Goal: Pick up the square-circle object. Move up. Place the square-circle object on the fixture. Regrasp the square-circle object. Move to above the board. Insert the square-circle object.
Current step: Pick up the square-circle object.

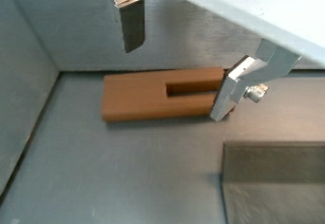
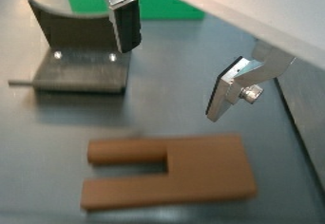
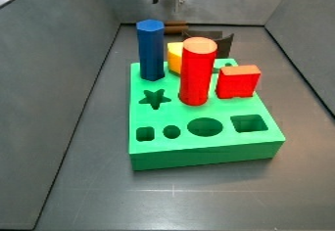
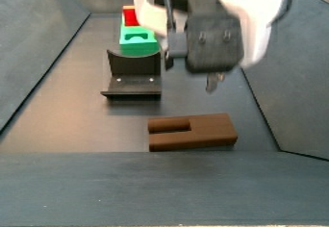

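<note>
— One brown piece lies flat on the grey floor: the square-circle object (image 2: 168,174). How does it look to you?

— Flat and blocky, plain brown, with a slot cut in from one end so that it forks into two prongs. In a wrist view (image 1: 160,95) the slot is a clean rectangular notch; in the other, one prong looks rounded, like a rod.

— And where is it against the gripper (image 2: 178,62)?

— Below it and untouched. The jaws stand wide apart with nothing between them. In both wrist views one finger (image 1: 131,24) hangs dark-padded beyond the piece, and the other, a silver plate (image 1: 233,92), shows by the slotted end in one and by the solid end in the other, above the piece rather than on it.

— From the side?

— In a side view the gripper (image 4: 210,77) hovers over the object (image 4: 191,130), with clear air between them.

— What else is near?

— The fixture (image 4: 134,77), a black bracket on its base plate, stands just beyond the piece; the two are apart. Behind it is the green board (image 4: 139,44). In a side view the board (image 3: 203,135) carries a blue hexagonal prism (image 3: 152,49), a red cylinder (image 3: 197,70) and a red cube (image 3: 238,80), with star, round, oval and square holes along its near edge.
</note>
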You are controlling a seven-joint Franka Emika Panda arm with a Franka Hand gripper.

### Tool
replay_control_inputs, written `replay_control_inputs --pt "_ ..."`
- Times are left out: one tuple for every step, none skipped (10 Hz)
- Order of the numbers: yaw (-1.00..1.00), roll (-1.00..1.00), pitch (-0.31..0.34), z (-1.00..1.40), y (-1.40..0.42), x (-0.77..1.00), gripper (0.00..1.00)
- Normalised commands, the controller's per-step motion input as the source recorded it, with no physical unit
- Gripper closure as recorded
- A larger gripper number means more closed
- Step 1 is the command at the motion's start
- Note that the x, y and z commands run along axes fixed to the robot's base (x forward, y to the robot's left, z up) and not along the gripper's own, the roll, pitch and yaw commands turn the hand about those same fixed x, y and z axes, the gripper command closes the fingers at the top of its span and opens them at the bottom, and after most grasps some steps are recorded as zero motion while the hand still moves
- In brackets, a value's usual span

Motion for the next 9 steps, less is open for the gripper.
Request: replay_control_inputs --pt "-0.63 -0.22 -0.09 -0.27 0.14 0.02 0.0" --pt "-0.66 -0.2 -0.094 -0.27 0.1 0.0 0.0" --pt "-0.63 -0.19 -0.103 -0.26 0.13 -0.02 0.0" --pt "-0.57 -0.17 -0.091 -0.25 0.2 -0.05 0.0" --pt "-0.51 -0.17 -0.086 -0.25 0.27 -0.07 0.0" --pt "-0.48 -0.14 -0.087 -0.25 0.31 -0.12 0.0" --pt "-0.49 -0.13 -0.114 -0.28 0.28 -0.19 0.0" --pt "-0.51 -0.14 -0.171 -0.31 0.22 -0.25 0.0" --pt "-0.52 -0.17 -0.29 -0.43 0.17 -0.26 0.0"
